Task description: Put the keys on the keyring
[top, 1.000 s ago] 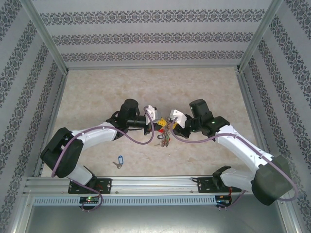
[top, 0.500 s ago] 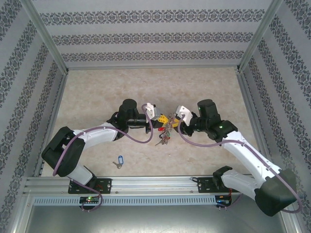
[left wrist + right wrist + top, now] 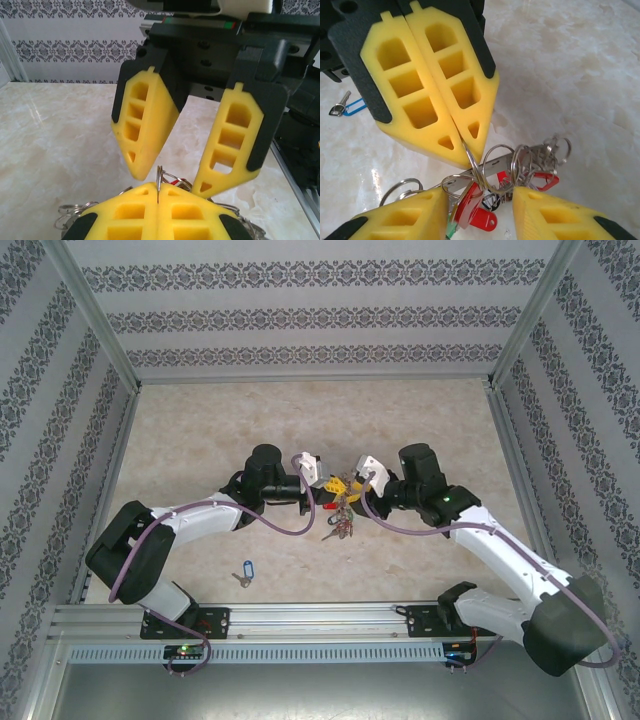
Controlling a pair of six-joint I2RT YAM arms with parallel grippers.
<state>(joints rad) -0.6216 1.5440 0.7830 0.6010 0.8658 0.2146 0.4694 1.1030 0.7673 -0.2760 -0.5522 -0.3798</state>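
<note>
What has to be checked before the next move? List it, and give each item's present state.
1. Left claw shut on the keyring: ok, its jaws pinch the wire.
2. Right claw open and gripping nothing: ok, its jaws stand apart.
3. Red-tag key threaded on the keyring: cannot tell; it hangs close under it.
4. Blue-tag key on the keyring: not ok; it lies alone on the table, in front of the left arm.
5. Keyring lifted off the table: ok.
</note>
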